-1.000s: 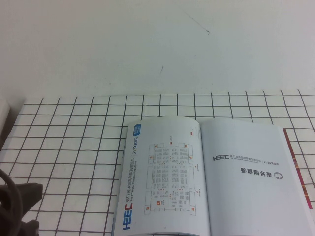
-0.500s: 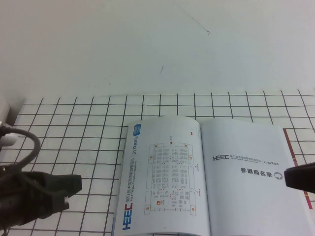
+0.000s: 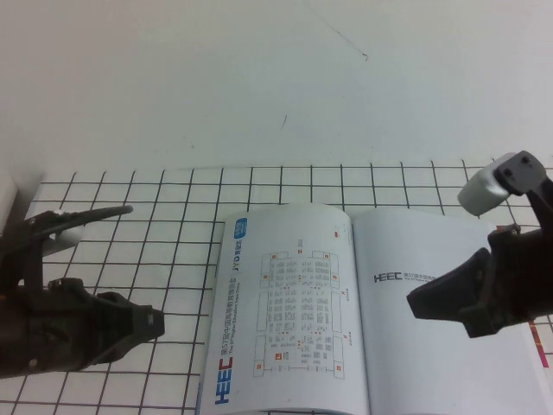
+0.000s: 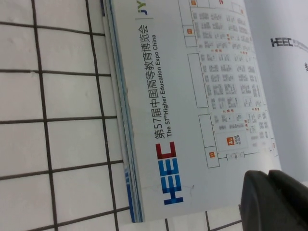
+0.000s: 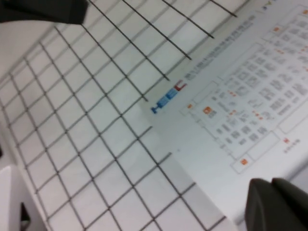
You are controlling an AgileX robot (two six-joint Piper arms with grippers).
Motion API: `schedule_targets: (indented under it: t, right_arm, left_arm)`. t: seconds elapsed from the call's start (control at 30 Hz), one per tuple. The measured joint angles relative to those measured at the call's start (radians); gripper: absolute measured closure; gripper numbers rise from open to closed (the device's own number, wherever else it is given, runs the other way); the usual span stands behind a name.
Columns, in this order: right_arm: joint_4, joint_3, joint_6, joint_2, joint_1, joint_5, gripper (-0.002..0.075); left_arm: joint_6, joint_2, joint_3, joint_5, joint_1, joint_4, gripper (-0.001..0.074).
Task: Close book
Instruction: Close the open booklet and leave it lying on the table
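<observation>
An open book (image 3: 294, 311) lies flat on the grid mat, near the front edge. Its left page shows a floor plan and a blue-red HEEC logo, and its right page (image 3: 432, 246) is mostly white. My left gripper (image 3: 152, 322) is shut and empty over the mat, just left of the book's left edge. In the left wrist view its tips (image 4: 267, 176) hover over the lower corner of the left page (image 4: 192, 96). My right gripper (image 3: 416, 304) is shut and empty above the right page. The right wrist view shows its tips (image 5: 270, 186) above the book (image 5: 240, 110).
The black-lined grid mat (image 3: 130, 225) covers the near half of the white table (image 3: 259, 86). A white object (image 3: 5, 197) sits at the far left edge. A red cover edge (image 3: 541, 339) peeks out at the book's right side.
Both arms have come further into view. The left gripper has moved toward the book's left edge. The right gripper has moved in from the right over the right page. The book has not moved.
</observation>
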Motion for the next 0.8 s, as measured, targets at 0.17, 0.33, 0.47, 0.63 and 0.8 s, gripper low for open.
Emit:
schedule_targets:
  t: [0.17,0.33,0.47,0.63,0.8]
  right_arm:
    - [-0.228,-0.065,0.208,0.047,0.047,-0.103,0.0729]
    - [-0.353,-0.083,0.345,0.099,0.075,-0.202,0.0729]
    - [-0.372,-0.083,0.405,0.137,0.103,-0.215,0.0729]
    - [-0.382,-0.085,0.435,0.171,0.15,-0.257,0.0729]
    - [-0.411,-0.124,0.438,0.228,0.178,-0.274,0.0729]
  left_arm:
    - [0.003,0.033,0.0,-0.012,0.0,0.0,0.0738]
    - [0.012,0.042,0.0,-0.069,0.0,0.0,0.0738]
    - [0.057,0.046,0.0,-0.109,0.0,0.0,0.0738]
    - [0.115,0.071,0.0,-0.151,0.0,-0.002,0.0738]
    - [0.123,0.125,-0.001,-0.162,0.0,-0.037,0.0738]
